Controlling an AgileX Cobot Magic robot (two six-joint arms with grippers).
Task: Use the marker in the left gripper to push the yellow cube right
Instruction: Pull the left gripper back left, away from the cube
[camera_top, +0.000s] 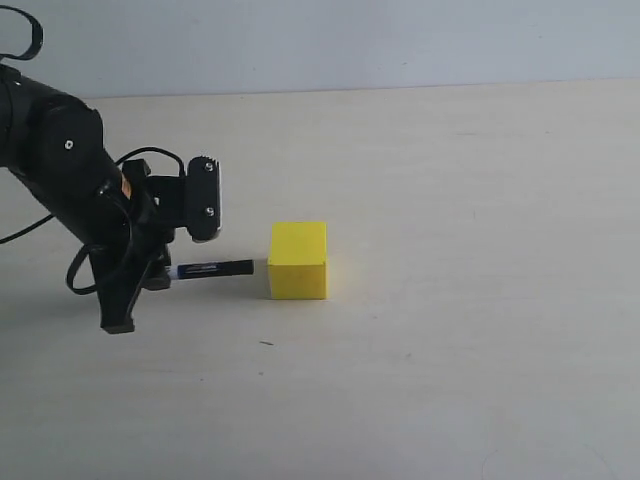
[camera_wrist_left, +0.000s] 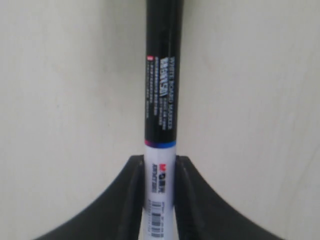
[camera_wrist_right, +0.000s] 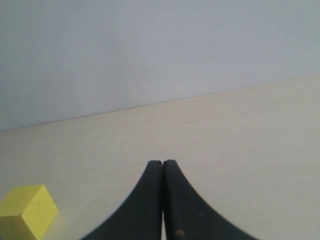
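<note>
Marker (camera_top: 212, 268) held level, black cap just beside the yellow cube (camera_top: 298, 260)
The left gripper (camera_top: 158, 273) is clamped on the marker's white end, its 2 fingers (camera_wrist_left: 131, 200) pressed against either side of the barrel. The pen lies level and low over the table (camera_top: 470, 330), pointing right. The yellow cube sits on the table just past the cap – a thin gap seems to separate them. The right gripper (camera_wrist_right: 162, 200) holds nothing, its 2 fingers pressed together.

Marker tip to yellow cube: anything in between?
Nothing; the exterior view shows only a short strip of table between the marker tip and yellow cube.
</note>
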